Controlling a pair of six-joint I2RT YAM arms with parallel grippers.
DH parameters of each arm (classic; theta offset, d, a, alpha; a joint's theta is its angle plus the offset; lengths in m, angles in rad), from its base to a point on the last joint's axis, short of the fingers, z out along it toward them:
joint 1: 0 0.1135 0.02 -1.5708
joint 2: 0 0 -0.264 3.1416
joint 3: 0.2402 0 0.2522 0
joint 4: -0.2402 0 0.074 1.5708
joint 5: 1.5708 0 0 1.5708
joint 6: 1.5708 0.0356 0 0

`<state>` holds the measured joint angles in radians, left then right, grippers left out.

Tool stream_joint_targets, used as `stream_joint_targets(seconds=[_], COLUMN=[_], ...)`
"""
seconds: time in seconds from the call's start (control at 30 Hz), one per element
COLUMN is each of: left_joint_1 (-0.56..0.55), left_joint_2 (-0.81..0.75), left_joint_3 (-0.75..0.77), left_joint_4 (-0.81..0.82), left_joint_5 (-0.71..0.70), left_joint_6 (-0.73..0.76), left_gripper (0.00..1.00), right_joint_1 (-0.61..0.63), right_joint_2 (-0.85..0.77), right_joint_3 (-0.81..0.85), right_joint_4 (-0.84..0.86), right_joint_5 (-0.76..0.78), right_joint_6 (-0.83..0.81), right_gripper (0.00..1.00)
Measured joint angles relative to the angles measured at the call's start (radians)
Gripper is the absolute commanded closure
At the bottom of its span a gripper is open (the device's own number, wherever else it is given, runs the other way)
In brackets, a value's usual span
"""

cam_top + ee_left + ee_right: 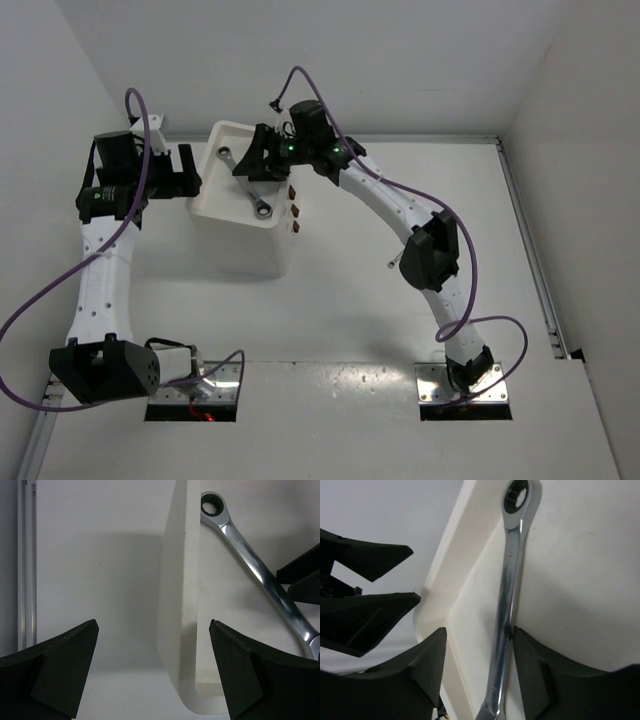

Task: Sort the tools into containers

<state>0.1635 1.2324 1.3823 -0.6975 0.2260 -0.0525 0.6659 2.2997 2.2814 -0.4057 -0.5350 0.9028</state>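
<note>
The white box unit (243, 232) stands at the back left of the table, with red-brown drawer handles (294, 210) on its right face. One silver wrench (247, 182) lies diagonally in its top tray. My right gripper (250, 165) hovers over the tray, jaws open astride the wrench shaft (507, 605); the right finger (535, 665) touches it. My left gripper (192, 172) is open and empty at the box's left side, just outside the tray's left wall (172, 605). The wrench also shows in the left wrist view (250, 565). Another small tool lies on the table beside my right arm.
White walls close the table at the back and left. A metal rail (535, 270) runs along the right edge. A small metal tool (390, 265) lies on the table beside my right arm. The left gripper's black fingers (370, 610) show in the right wrist view.
</note>
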Motion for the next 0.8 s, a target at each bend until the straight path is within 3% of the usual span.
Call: stream_joint_targets(seconds=[0.33, 0.5, 0.73, 0.8], left_joint_1=[0.0, 0.0, 0.0, 0.0], left_joint_2=[-0.006, -0.006, -0.009, -0.013], left_joint_3=[-0.016, -0.016, -0.015, -0.014], left_joint_4=[0.008, 0.012, 0.014, 0.015], left_joint_5=[-0.005, -0.003, 0.002, -0.003], left_joint_6=[0.0, 0.0, -0.002, -0.002], left_gripper=[0.0, 0.0, 0.0, 0.0], right_joint_1=[0.002, -0.02, -0.167, -0.244], right_joint_2=[0.005, -0.02, -0.294, -0.428], right_joint_3=[-0.003, -0.005, -0.085, -0.184], right_joint_4=[0.069, 0.06, -0.116, -0.164], right_joint_5=[-0.062, -0.063, 0.08, 0.153], right_joint_6=[0.006, -0.114, -0.443, -0.516], right_gripper=[0.37, 0.36, 0.31, 0.33])
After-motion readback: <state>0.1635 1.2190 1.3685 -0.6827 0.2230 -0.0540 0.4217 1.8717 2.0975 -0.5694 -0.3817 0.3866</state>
